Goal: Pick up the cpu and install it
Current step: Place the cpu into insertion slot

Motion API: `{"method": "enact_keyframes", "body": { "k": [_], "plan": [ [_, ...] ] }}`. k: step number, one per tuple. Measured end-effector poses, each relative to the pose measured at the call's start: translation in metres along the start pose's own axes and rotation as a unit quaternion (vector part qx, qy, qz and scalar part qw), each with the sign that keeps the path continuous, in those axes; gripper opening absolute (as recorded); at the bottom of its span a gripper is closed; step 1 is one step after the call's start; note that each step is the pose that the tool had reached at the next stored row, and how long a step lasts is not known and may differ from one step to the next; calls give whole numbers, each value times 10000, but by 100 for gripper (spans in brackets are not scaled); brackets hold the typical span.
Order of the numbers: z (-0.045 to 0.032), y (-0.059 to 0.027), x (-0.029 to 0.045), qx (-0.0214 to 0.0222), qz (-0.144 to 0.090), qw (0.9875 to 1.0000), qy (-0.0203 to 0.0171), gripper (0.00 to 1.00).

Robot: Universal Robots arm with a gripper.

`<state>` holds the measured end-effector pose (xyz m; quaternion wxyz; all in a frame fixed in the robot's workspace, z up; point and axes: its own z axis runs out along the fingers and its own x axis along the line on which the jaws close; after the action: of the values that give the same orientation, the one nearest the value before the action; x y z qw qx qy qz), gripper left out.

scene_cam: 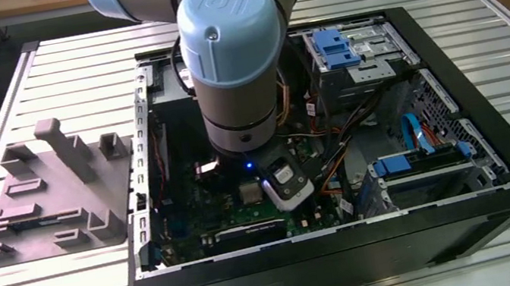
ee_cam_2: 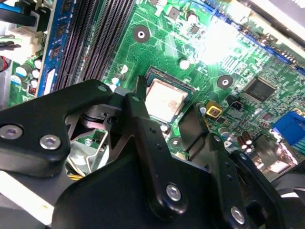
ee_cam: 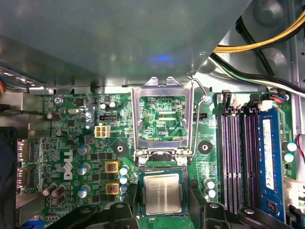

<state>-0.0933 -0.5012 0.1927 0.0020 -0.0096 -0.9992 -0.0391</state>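
We see the cpu [ee_cam: 163, 193] lying flat in its socket — between our jaws. They stand apart, gripping nothing — the load plate [ee_cam: 163, 117] is up

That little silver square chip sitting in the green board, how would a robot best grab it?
By two opposite edges, coming straight down from above. The cpu lies flat in its socket with the metal frame swung open, so only its thin sides offer purchase. The gripper already sits with a finger on either side.

The arm [scene_cam: 232, 62] hides the motherboard [scene_cam: 245, 213] (partly) in the exterior view
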Motion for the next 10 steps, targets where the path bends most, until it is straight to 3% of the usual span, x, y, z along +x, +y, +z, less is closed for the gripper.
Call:
{"method": "enact_keyframes", "body": {
  "k": [3, 7, 10],
  "plan": [
    [3, 0, -2, -12, -5, 10000, 1, 53],
    [3, -1, -2, -20, -5, 10000, 2, 38],
    [5, -1, -3, -23, -5, 10000, 1, 38]
  ]
}}
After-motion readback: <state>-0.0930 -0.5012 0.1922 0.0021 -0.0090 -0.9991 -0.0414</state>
